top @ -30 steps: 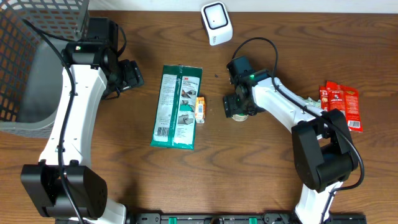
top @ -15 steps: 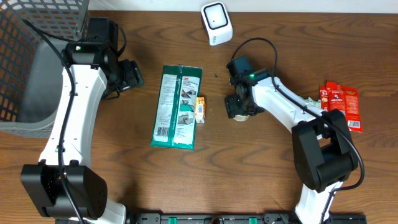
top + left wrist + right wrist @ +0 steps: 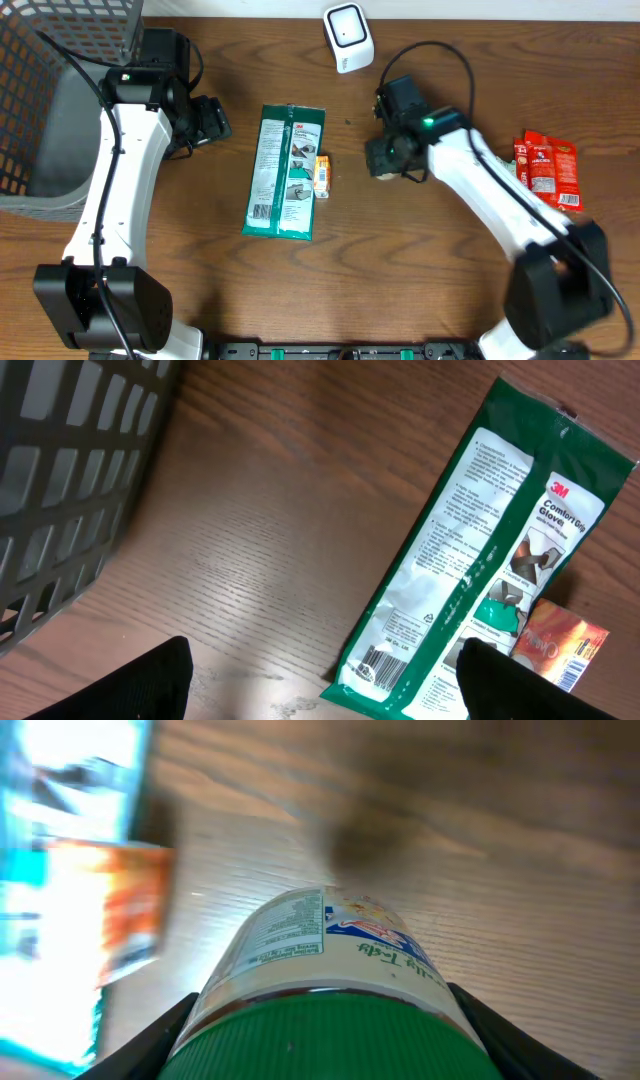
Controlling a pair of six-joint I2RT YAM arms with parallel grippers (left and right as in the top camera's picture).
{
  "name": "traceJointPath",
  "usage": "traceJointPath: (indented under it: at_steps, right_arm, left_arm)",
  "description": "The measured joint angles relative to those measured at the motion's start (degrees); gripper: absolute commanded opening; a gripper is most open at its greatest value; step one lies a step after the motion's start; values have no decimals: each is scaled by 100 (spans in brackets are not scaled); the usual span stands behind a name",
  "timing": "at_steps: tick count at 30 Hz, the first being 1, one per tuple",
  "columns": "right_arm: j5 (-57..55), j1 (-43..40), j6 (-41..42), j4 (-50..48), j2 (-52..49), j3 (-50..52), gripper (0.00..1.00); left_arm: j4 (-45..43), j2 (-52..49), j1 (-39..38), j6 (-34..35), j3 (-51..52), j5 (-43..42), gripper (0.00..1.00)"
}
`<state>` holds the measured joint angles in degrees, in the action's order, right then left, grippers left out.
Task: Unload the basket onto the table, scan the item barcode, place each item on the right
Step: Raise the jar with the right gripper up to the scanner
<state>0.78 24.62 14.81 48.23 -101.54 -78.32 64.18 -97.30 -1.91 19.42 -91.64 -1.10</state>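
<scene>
A jar point(image 3: 322, 945) with a green lid point(image 3: 330, 1038) and a cream printed label fills the right wrist view. My right gripper point(image 3: 326, 1025) is shut on it, with a black finger pressed to each side just under the lid. From overhead, that gripper point(image 3: 390, 157) hangs over mid-table, and only a sliver of the jar point(image 3: 383, 172) shows beneath it. The white scanner point(image 3: 348, 37) stands at the back edge, up and left of the jar. My left gripper point(image 3: 207, 120) stays open beside the basket, nothing between its fingers point(image 3: 150, 682).
A green 3M glove packet point(image 3: 286, 171) lies at centre left, its barcode point(image 3: 378, 663) near my left fingers. A small orange box point(image 3: 322, 175) touches its right edge. Red sachets point(image 3: 548, 168) lie far right. A grey mesh basket point(image 3: 40, 100) fills the back left corner.
My right jaws narrowed onto the jar. The right arm then swung out and lifted the jar. The left arm stayed still.
</scene>
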Motion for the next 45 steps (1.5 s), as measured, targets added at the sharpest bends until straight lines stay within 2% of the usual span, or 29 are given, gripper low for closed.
traceJointPath:
  at_steps: [3,6,11,21,27,32,38,45]
  right_arm:
    - [216,0,4,15,632,0,54]
    - [407,-7,105,201,1156,-151,52]
    - [601,-103,214,929,1272,-1014,51]
    - [680,-212,258,2304,166,-3797,50]
    - [699,-212,249,2317,-619,-4087,47]
    - [699,-212,111,1480,-1360,-4087,40]
    - [697,-227,20,9,-1965,-4087,40]
    - [688,-345,81,-2273,-2374,-4076,35]
  left_arm:
    - [0,0,0,0,0,0,85]
    - [-2,0,0,0,0,0,85]
    - [-2,0,0,2,0,2,85]
    - [-2,0,0,2,0,2,85]
    - [-2,0,0,0,0,0,85]
    - [0,0,0,2,2,0,85]
    - [-2,0,0,2,0,2,85]
    - [2,0,0,2,0,0,85]
